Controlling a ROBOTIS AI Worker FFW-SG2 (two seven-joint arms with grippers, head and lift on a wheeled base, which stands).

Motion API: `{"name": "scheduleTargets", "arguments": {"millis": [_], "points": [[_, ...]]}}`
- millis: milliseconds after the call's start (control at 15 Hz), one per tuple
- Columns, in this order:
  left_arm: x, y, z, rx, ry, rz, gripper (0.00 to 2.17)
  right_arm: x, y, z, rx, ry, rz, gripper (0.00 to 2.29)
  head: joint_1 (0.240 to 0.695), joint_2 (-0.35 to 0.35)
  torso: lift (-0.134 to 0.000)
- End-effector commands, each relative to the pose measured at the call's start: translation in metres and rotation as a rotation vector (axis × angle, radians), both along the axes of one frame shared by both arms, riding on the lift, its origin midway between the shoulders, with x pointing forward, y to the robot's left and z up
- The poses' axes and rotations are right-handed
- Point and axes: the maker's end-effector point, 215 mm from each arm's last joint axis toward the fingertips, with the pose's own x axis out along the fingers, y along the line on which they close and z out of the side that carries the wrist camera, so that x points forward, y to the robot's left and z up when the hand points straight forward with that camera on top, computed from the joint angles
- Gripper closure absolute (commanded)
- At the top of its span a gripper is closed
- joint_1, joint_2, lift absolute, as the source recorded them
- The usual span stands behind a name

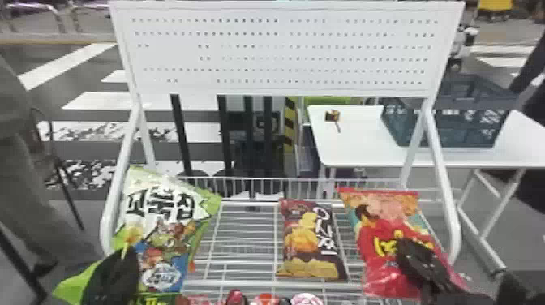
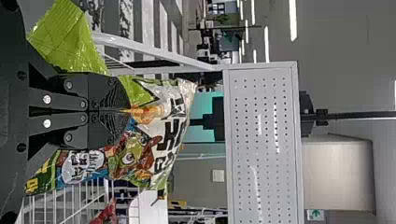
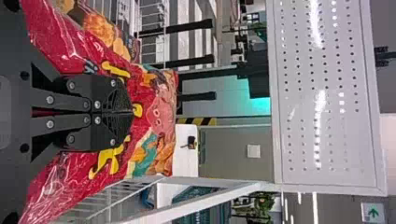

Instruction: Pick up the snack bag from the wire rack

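At the rack's left side, my left gripper (image 1: 110,280) is shut on the front of a green and white snack bag (image 1: 162,239), which leans over the white frame post. In the left wrist view that gripper (image 2: 127,111) has its tips together, a bit of the printed bag (image 2: 135,158) at them. On the right, my right gripper (image 1: 409,253) lies against the red snack bag (image 1: 377,267). The right wrist view has this gripper (image 3: 130,112) shut at the middle of the red bag (image 3: 159,107), whose film spreads out on both sides.
A smaller brown chip bag (image 1: 308,243) lies on the wire rack (image 1: 243,239) between the two. Several red packages (image 1: 265,299) line the front edge. Behind rise a white perforated panel (image 1: 284,52) and a white table (image 1: 352,138) with a dark crate (image 1: 446,125).
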Motion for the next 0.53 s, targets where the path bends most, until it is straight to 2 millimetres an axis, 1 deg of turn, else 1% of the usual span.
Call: {"name": "scheduleTargets", "arguments": {"millis": [0, 133, 267, 333, 467], "points": [[0.000, 0.000, 0.002, 0.000, -0.005, -0.003, 1.61, -0.041, -0.011, 0.018, 0.030, -0.036, -0.018, 2.22, 0.499, 0.000, 0.000], [0.001, 0.001, 0.004, -0.003, -0.009, -0.004, 1.61, -0.064, -0.020, 0.019, 0.033, -0.020, -0.029, 2.22, 0.499, 0.000, 0.000], [0.002, 0.004, 0.006, -0.005, -0.015, -0.002, 1.61, -0.079, -0.023, 0.022, 0.025, -0.022, -0.031, 2.22, 0.499, 0.000, 0.000], [0.003, 0.005, 0.008, -0.004, -0.020, -0.001, 1.61, -0.084, -0.025, 0.022, 0.021, -0.021, -0.033, 2.22, 0.499, 0.000, 0.000], [0.003, 0.006, 0.007, -0.002, -0.019, 0.001, 1.61, -0.085, -0.025, 0.024, 0.020, -0.025, -0.034, 2.23, 0.499, 0.000, 0.000]]}}
